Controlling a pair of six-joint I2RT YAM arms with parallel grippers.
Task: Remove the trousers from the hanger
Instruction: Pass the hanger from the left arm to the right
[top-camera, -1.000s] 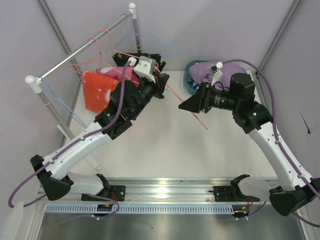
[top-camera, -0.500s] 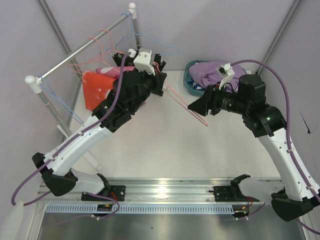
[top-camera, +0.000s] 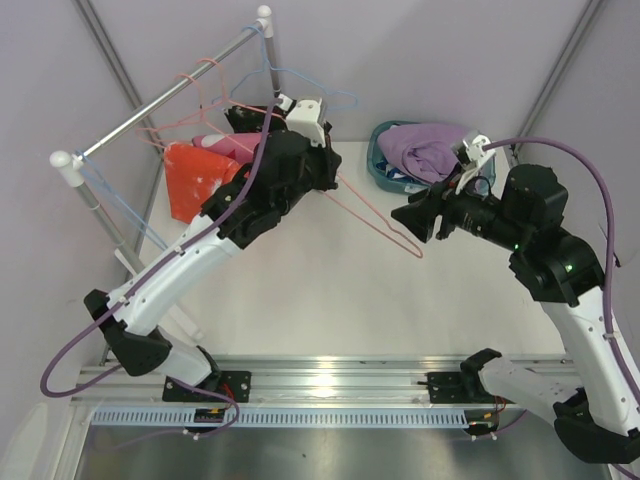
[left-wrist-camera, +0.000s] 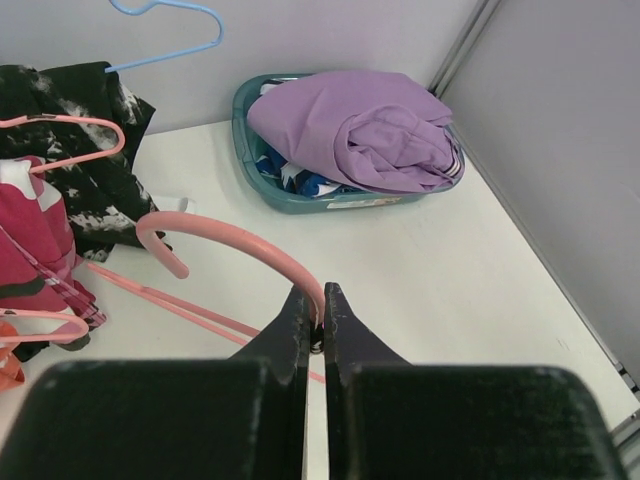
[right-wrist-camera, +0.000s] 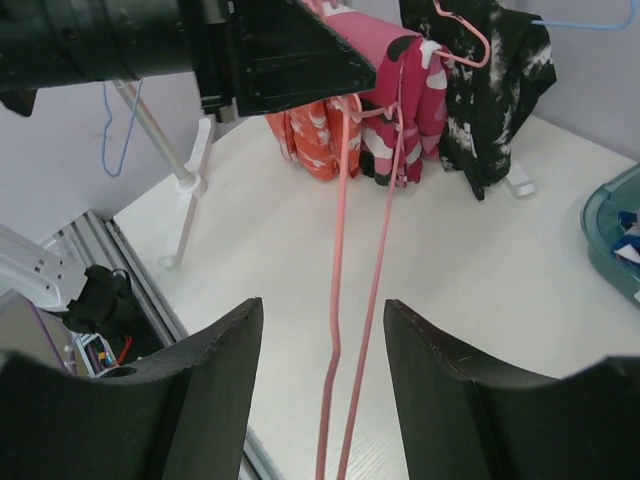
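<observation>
My left gripper (left-wrist-camera: 322, 300) is shut on the hook of a bare pink hanger (left-wrist-camera: 240, 243), held above the table. The hanger's (top-camera: 375, 220) two thin rods (right-wrist-camera: 335, 300) run between the fingers of my open right gripper (right-wrist-camera: 322, 305) without touching them. On the rack hang orange trousers (top-camera: 195, 180), pink-magenta patterned trousers (right-wrist-camera: 400, 110) and black speckled trousers (right-wrist-camera: 490, 90). Lavender trousers (left-wrist-camera: 360, 120) lie on top of blue-white-red ones (left-wrist-camera: 300, 180) in the teal basket (left-wrist-camera: 242, 140).
The rack's metal rail (top-camera: 160, 105) crosses the back left, with bare pink and blue hangers (left-wrist-camera: 170, 30) on it. Its white post and foot (right-wrist-camera: 185, 250) stand near the table's left edge. The basket (top-camera: 380, 165) sits at the back right.
My right gripper has drawn back to the right along the hanger, toward its far end. The left arm has come down a little, carrying the hanger slightly lower.
</observation>
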